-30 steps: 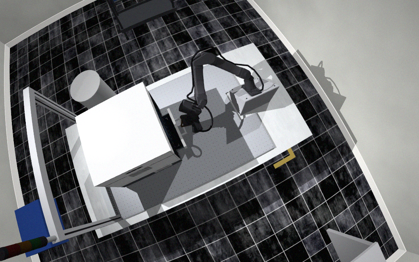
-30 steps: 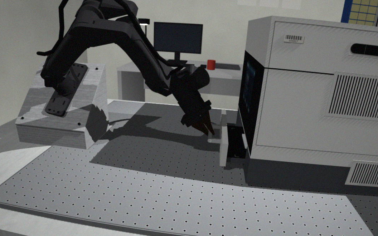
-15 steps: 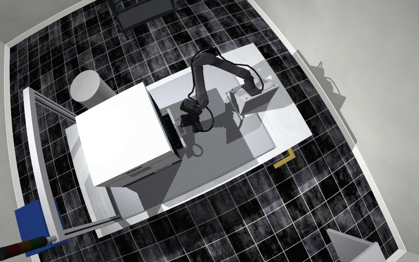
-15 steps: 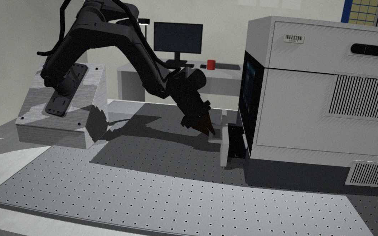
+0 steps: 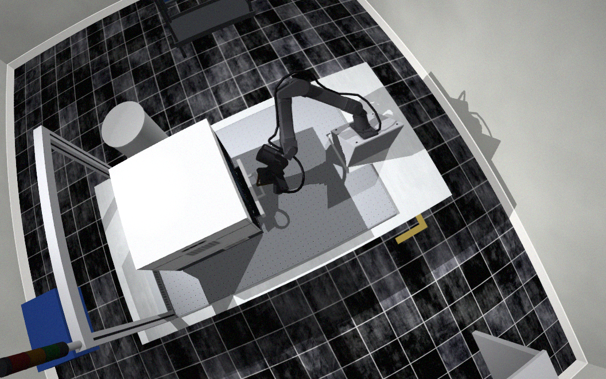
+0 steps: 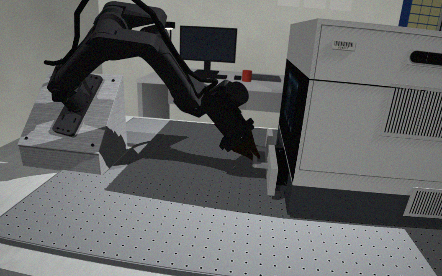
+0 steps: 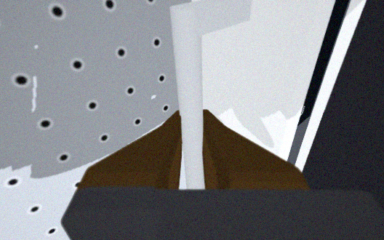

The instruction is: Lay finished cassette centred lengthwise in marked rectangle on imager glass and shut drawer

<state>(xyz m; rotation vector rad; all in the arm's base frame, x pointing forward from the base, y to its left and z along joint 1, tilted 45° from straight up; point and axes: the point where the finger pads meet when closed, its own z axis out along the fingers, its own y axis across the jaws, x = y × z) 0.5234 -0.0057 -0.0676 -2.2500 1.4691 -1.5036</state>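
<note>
The gel imager IM [image 5: 178,193] is a big white box on the perforated table; it also shows in the exterior view [image 6: 377,106]. Its white drawer front [image 6: 271,169] stands a narrow gap out from IM's dark front face. My gripper [image 6: 254,157] is shut on the thin white handle [image 7: 191,109] that sticks out from the drawer front. In the wrist view the brown fingers clamp the handle from both sides. From above, the gripper [image 5: 260,181] sits right at the drawer front. The cassette FINISHED is hidden from every view, but a thin strip of the drawer glass shows behind the drawer front.
The arm's grey wedge-shaped base [image 6: 75,130] stands at the table's far side. The perforated breadboard [image 6: 188,222] spreads in front of IM. A desk with a monitor [image 6: 208,44] and a red cup [image 6: 246,75] stands behind the table.
</note>
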